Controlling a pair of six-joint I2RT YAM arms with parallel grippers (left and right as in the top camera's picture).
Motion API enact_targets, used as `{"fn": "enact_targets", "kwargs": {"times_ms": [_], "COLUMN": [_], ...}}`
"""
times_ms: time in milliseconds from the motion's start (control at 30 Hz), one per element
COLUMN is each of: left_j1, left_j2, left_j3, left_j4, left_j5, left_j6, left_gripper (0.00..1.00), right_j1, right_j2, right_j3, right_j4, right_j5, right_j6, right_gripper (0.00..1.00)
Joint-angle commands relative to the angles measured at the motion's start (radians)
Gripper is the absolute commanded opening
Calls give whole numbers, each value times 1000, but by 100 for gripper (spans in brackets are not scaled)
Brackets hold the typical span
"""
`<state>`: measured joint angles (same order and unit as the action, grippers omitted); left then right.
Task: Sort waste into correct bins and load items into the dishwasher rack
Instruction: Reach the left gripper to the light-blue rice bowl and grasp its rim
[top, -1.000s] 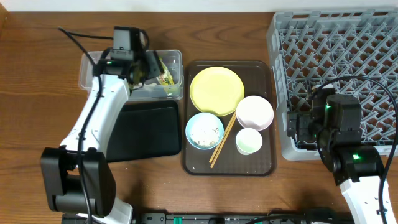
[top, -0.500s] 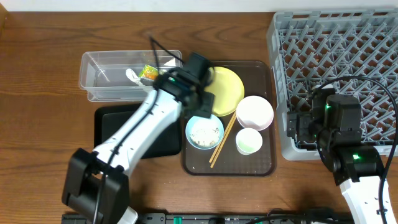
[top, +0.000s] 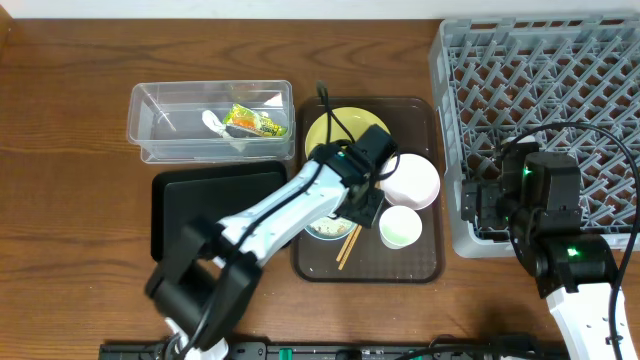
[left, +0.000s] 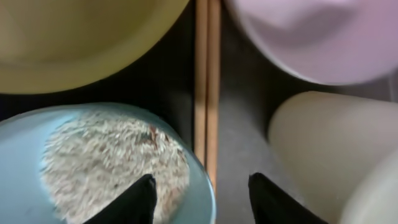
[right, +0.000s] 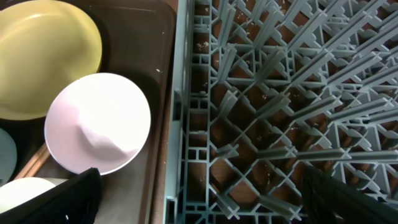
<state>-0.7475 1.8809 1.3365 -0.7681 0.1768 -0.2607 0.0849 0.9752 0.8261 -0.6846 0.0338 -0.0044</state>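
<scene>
The left gripper (left: 202, 190) hangs low over the brown tray (top: 425, 262), its fingers half open and holding nothing; one fingertip stands over the rice (left: 106, 155) in the blue bowl (left: 25, 162), the other just beside the cup (left: 323, 143), and the chopsticks (left: 206, 87) run between them, lying side by side on the tray; the yellow plate (left: 74, 37) and the white bowl (left: 311, 37) lie beyond; seen from overhead, the left arm (top: 270, 215) hides most of the blue bowl; the wrapper (top: 255, 121) and the white scrap (top: 211, 122) lie in the clear tub (top: 160, 125) at the back left of the worktop (top: 60, 150), with the black tray (top: 215, 205) just in front of it; the right gripper (right: 200, 180) is spread wide and holds nothing, over the front left corner of the rack (right: 280, 93), which stands just right of the brown tray.
</scene>
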Motion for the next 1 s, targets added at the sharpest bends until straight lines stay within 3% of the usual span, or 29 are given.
{"fn": "enact_targets", "kwargs": {"times_ms": [0, 500, 700, 967], "left_j1": [0, -2, -2, 18], "left_j2": [39, 71, 46, -115], "left_j3": [-10, -10, -7, 16], "left_j4": [7, 6, -14, -78], "left_j5": [-6, -6, -6, -5], "left_j6": [-7, -7, -29, -29], "left_gripper": [45, 6, 6, 6], "right_j1": [13, 13, 13, 13], "right_j2": [-2, -2, -2, -3], "right_j3": [24, 24, 24, 24], "right_j4": [-1, -3, -5, -6], "right_j5": [-5, -5, -4, -4], "right_j6": [11, 11, 11, 11], "right_gripper": [99, 99, 99, 99]}}
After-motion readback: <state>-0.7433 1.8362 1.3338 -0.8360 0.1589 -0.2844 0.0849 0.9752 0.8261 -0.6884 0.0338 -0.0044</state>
